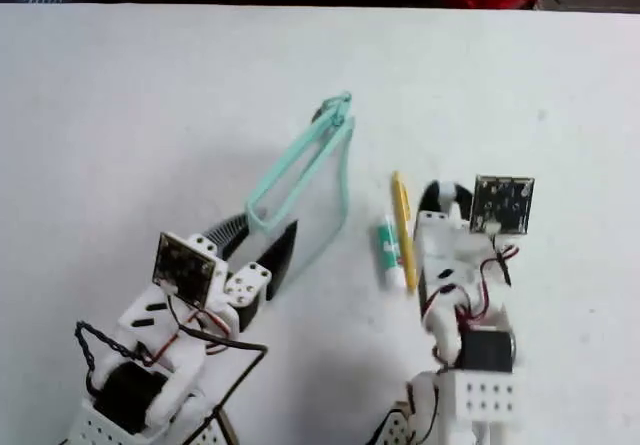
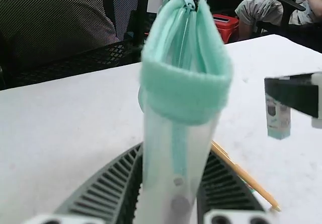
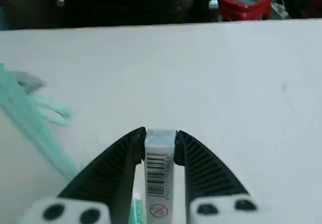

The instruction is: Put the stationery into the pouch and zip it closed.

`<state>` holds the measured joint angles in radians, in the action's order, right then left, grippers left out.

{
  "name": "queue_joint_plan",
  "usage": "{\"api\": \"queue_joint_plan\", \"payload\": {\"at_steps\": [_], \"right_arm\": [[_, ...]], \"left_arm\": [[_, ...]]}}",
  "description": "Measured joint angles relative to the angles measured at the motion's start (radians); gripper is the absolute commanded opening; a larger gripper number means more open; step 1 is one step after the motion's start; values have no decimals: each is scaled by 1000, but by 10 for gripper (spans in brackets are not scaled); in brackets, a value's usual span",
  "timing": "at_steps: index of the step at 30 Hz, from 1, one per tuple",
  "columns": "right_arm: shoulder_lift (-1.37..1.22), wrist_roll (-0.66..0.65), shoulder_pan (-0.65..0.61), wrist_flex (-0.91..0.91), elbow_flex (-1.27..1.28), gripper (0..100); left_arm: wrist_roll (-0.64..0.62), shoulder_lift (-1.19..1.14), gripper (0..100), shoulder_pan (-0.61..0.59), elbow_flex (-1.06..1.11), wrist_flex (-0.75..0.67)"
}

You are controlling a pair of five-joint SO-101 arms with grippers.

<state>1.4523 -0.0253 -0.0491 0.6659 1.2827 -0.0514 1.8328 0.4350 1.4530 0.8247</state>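
- Gaping along its teal zip, the pouch lies near the middle of the table. Its mouth is spread so things can be slid in, and nothing shows inside it yet.
- The left gripper has its fingers closed on the pouch's near end. This probably steadies the pouch and stops it sliding when something is pushed in.
- The zip pull sits at the far end, so the closing stroke would likely run back toward that grip.
- The right gripper pinches a white block, likely an eraser, with its fingers drawn in against both sides. The block is near the pouch's side, but whether it is clear of the table cannot be told.
- A yellow pencil lies loose on the table alongside the block, apparently left for a later pick.
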Motion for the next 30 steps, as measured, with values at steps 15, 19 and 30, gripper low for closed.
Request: {"api": "queue_joint_plan", "payload": {"at_steps": [15, 19, 30], "right_arm": [[-385, -130, -496, 109, -910, 17], [-600, -130, -545, 127, -1065, 17], [-741, -132, -591, 249, -1096, 17]], "left_arm": [[0, 0, 142, 0, 0, 2], [0, 0, 142, 0, 0, 2], [0, 0, 146, 0, 0, 2]]}}
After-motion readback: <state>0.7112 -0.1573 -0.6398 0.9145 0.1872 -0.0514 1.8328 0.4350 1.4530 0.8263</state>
